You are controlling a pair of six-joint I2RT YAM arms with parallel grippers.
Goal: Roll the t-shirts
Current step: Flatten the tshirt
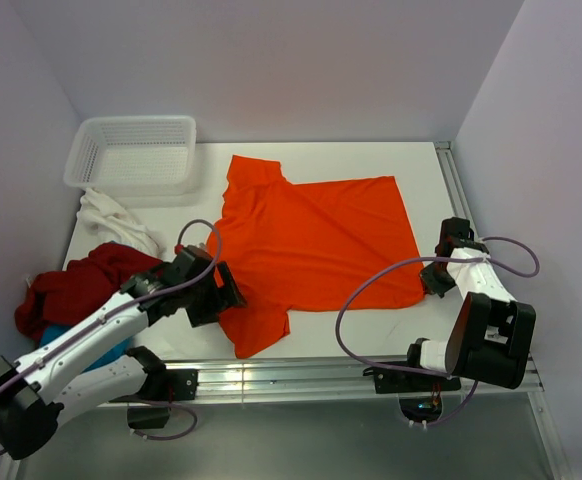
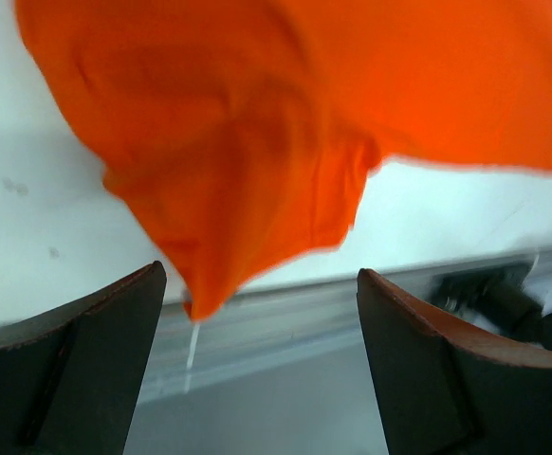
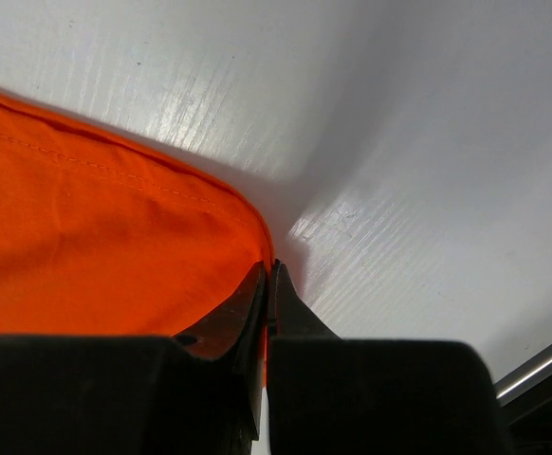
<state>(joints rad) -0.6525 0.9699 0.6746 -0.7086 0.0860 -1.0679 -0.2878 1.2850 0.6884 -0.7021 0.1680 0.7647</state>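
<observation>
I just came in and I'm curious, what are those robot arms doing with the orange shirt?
Two robot arms are working on a bright orange cloth t-shirt spread flat on the white table. The right pincer is shut at its hem corner, apparently pinching it. The left pincer hangs open by a sleeve. Nothing is rolled yet.

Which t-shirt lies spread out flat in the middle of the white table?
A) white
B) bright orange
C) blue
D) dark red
B: the bright orange short-sleeved cloth t-shirt lies spread flat in the middle, while the dark red cloth shirt sits bunched at the left.
</observation>
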